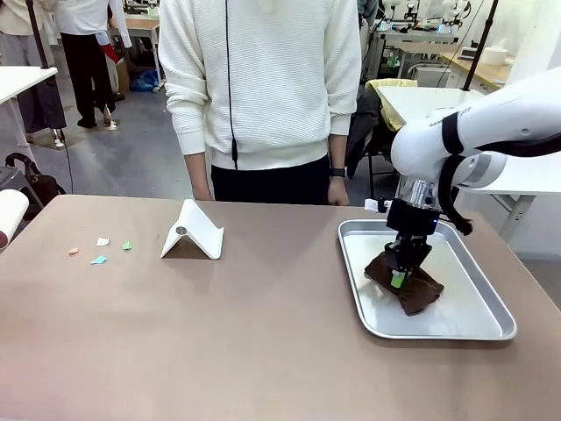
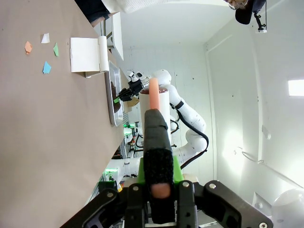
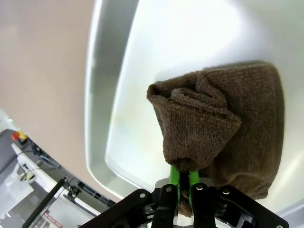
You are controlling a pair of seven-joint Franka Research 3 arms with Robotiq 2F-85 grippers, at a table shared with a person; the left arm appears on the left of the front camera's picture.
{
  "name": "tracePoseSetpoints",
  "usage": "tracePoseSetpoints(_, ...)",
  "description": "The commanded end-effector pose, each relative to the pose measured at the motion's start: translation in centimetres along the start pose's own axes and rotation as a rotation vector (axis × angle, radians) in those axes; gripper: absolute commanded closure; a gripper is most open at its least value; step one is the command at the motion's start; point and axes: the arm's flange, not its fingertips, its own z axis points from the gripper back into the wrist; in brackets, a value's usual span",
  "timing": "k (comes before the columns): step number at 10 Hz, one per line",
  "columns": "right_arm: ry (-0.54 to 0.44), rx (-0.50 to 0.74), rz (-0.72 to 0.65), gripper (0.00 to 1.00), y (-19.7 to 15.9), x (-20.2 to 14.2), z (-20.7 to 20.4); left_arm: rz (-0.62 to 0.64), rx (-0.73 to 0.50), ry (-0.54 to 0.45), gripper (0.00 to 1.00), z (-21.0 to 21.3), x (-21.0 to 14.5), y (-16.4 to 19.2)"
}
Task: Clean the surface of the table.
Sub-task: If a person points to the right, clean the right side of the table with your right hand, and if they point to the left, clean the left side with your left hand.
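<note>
Two hands, both pressed together: right hand (image 1: 401,277) pinching brown cloth (image 1: 421,298) inside silver tray (image 1: 465,307) at right of table (image 1: 219,342); left hand (image 2: 154,95) beside table edge. Paper scraps (image 1: 99,251), white stand (image 1: 195,233) on left half of table.

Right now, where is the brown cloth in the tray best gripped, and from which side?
Take the bunched fold standing up from the brown cloth, coming from above. The rest lies flat in the tray, whose rim likely blocks a side approach. The right gripper is shut on that fold.
</note>
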Motion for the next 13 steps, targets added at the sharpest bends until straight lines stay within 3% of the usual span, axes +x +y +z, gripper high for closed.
tracePoseSetpoints(1,-0.040,-0.017,-0.081,0.92,-2.5,-0.3,0.7,-0.006,0.001,0.012,1.00,0.0,-0.3,-0.4)
tracePoseSetpoints(4,-0.149,0.089,-0.210,0.92,-6.0,-0.9,1.8,-0.006,0.001,0.012,1.00,0.0,-0.3,-0.4)
tracePoseSetpoints(6,-0.264,0.201,-0.268,0.92,-7.0,-1.0,2.2,-0.006,0.001,0.012,1.00,0.0,-0.3,-0.4)
tracePoseSetpoints(8,-0.313,0.284,-0.312,0.92,-7.6,-1.0,2.3,-0.006,0.001,0.012,1.00,0.0,-0.3,-0.4)
tracePoseSetpoints(11,-0.321,0.452,-0.377,0.92,-8.9,-2.3,3.9,-0.006,0.001,0.012,1.00,0.0,-0.3,-0.4)
tracePoseSetpoints(13,-0.299,0.660,-0.419,0.92,-9.8,-3.6,5.3,-0.006,0.001,0.012,1.00,0.0,-0.3,-0.4)
